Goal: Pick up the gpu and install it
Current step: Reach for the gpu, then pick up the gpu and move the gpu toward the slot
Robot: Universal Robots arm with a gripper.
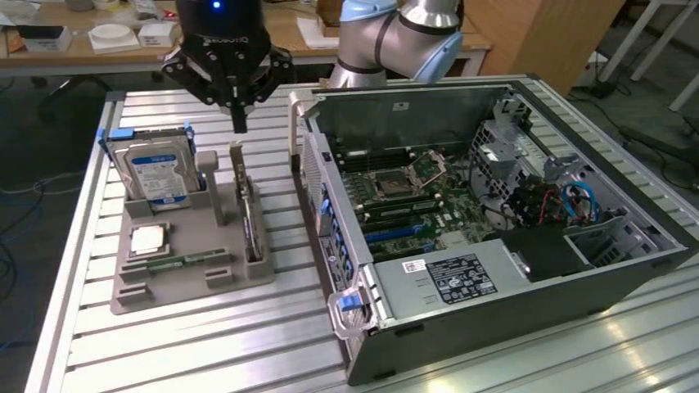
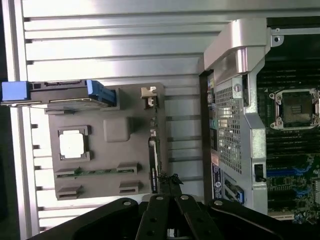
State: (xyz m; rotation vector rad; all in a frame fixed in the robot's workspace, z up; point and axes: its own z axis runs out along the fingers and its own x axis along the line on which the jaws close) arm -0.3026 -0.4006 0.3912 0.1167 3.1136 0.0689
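The tool [image 1: 238, 123] hovers with its fingers pressed together, holding nothing, just above the gpu [image 1: 250, 214]. The card stands on edge in a slot of the grey holder [image 1: 164, 291] on the counter [image 1: 218, 352], between the hard drive [image 1: 159, 172] and the open computer case [image 1: 525, 327]. I'd say a good grasp means straddling the thin top edge squarely, clear of the metal bracket, and lifting straight so the card doesn't bind. The exterior view shows the gap between tool and card. The wrist view shows the gpu [image 2: 155, 150] edge-on, nearly in line with the tool [image 2: 168, 181].
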